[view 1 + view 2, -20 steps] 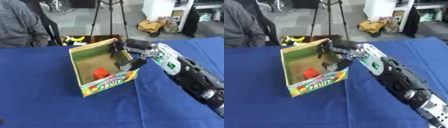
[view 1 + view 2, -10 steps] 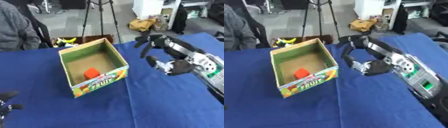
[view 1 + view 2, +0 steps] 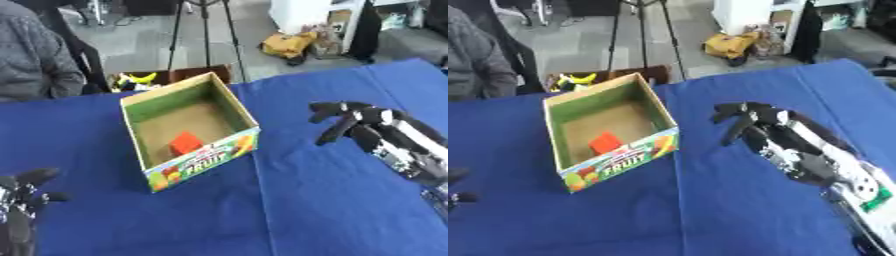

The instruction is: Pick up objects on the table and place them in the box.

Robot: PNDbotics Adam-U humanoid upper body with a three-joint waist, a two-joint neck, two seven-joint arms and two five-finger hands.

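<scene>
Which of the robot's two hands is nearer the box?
The right hand, fingers spread over the blue cloth just right of the box. The left hand sits low at the picture's bottom-left corner, farther off.

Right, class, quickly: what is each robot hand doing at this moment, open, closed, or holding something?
Right robot hand: open, fingers spread above the blue table, holding nothing.
Left robot hand: open at the lower left corner, holding nothing.
</scene>
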